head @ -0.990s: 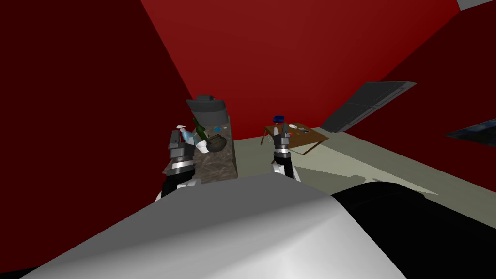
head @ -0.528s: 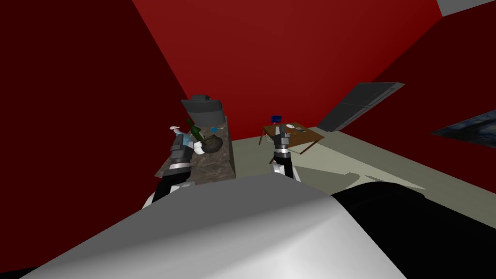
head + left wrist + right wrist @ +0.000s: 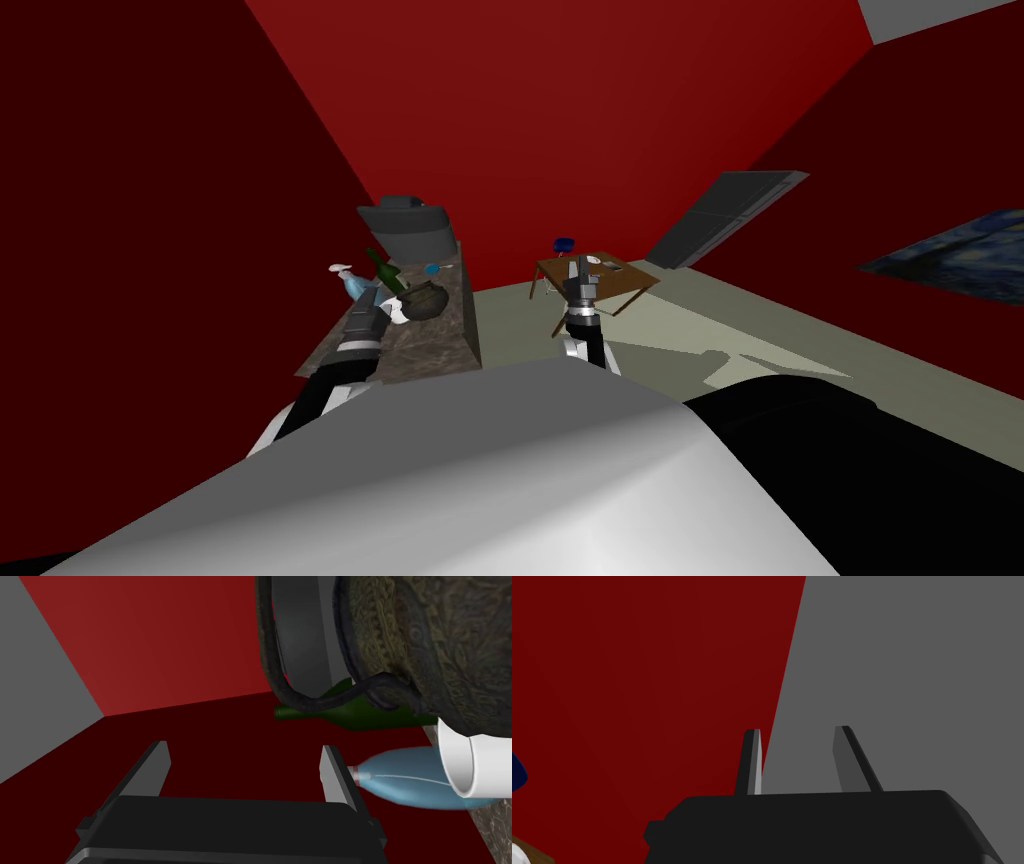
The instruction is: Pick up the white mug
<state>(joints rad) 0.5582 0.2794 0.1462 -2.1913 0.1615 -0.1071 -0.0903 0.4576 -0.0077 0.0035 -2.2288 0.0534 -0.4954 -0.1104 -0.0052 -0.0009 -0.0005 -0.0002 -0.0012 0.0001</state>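
The white mug (image 3: 461, 762) stands on a marble-topped counter (image 3: 425, 345), tight against a dark patterned pot (image 3: 440, 651). My left gripper (image 3: 245, 762) is open with nothing between its fingers, and the mug lies just outside one finger (image 3: 334, 771). In the head view the left gripper (image 3: 372, 298) reaches over the counter, with the mug (image 3: 399, 313) at its right side beside the pot (image 3: 425, 300). My right gripper (image 3: 580, 270) hangs open in front of a brown table, holding nothing.
A green bottle (image 3: 350, 713) and a light blue spray bottle (image 3: 407, 778) lie close behind the mug. A grey appliance (image 3: 405, 228) stands at the counter's far end. The brown table (image 3: 610, 285) with small items is to the right, near a grey door (image 3: 720, 215).
My view has shifted, sliding the counter leftwards. The left arm has stretched forward over the counter, bringing its gripper up beside the mug. The right arm holds its pose.
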